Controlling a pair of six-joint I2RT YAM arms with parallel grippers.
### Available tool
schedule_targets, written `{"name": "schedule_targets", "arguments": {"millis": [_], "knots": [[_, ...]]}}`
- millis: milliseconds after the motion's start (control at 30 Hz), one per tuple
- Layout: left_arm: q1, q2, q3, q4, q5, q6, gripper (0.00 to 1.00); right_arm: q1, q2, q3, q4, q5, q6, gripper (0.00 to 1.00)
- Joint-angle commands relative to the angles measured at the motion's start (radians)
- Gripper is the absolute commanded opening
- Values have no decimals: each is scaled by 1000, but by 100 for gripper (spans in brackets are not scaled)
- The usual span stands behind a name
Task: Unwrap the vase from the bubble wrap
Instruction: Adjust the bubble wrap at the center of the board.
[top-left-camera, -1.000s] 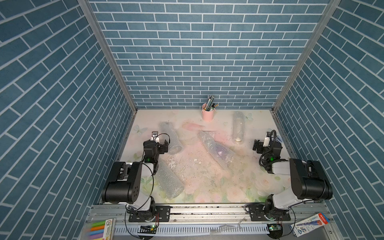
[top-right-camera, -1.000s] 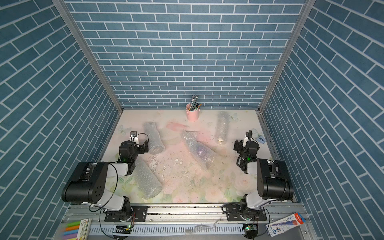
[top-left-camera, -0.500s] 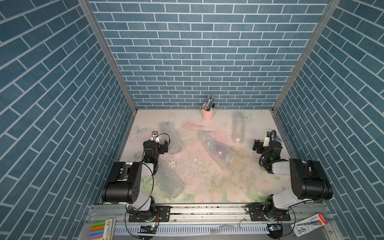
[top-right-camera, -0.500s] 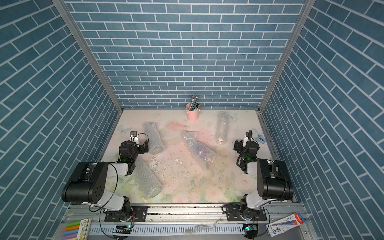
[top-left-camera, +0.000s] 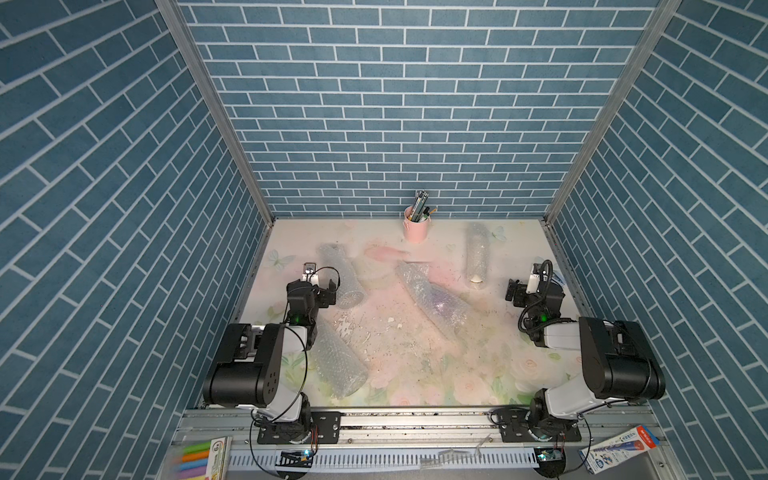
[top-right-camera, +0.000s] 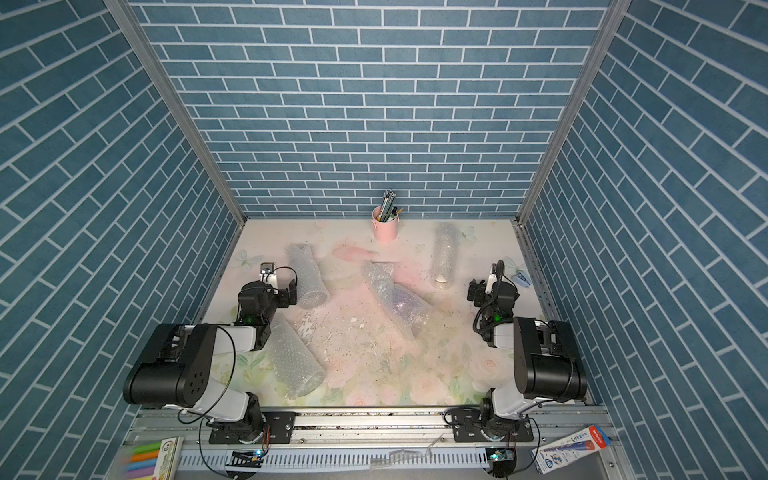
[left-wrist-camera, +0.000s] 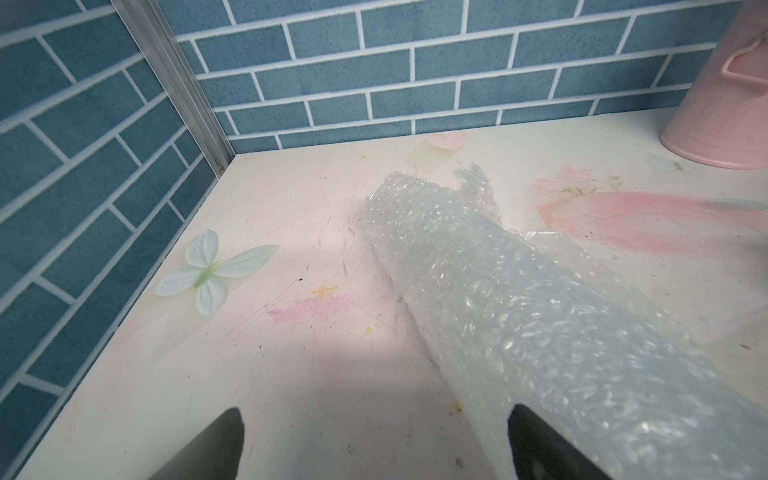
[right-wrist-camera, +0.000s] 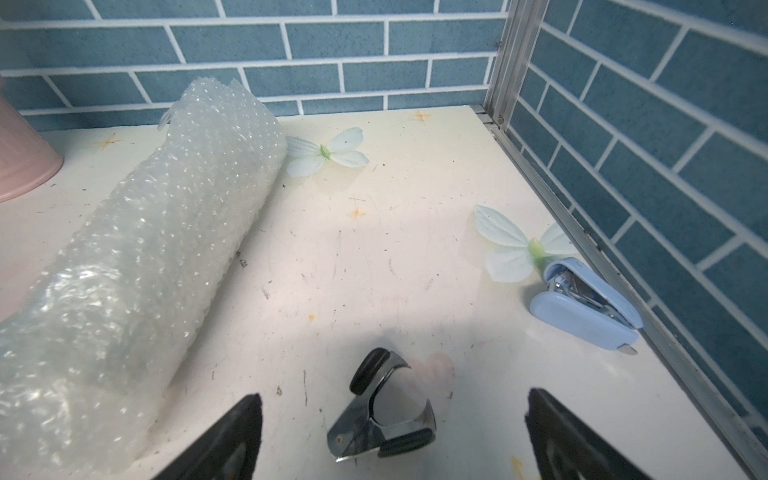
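Robot lab test booth. Blue brick-print panels (top-left-camera: 395, 104) on three sides, floral-print surface (top-left-camera: 415, 374) mid-frame. Robot arms (top-left-camera: 245, 365) bolted to a metal rail (top-left-camera: 415, 419) along the bottom.

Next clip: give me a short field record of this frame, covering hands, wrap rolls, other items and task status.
Hands: left hand open, empty, beside the back-left roll; right hand open, empty, staple remover on the table ahead of it
Bubble wrap: four rolls lying flat: back-left roll, middle roll, back-right roll, front-left roll
Contents: purplish shape shows through the middle roll; the rest unclear
Other items: pink cup of pens at the back wall; blue stapler by the right wall
Task status: no roll unwrapped yet
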Motion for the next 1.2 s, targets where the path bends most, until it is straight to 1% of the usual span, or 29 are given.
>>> {"name": "schedule_targets", "arguments": {"millis": [0,900,1167], "knots": [[-2,1,12,-2,12,5,100,-3,-1,1,9,-10,5,99],[-4,5,16,-9,6,6,100,-3,0,3,6,-8,5,99],[-6,2,13,-2,2,6,100,0,-21,-11,13,-11,1,99]]}}
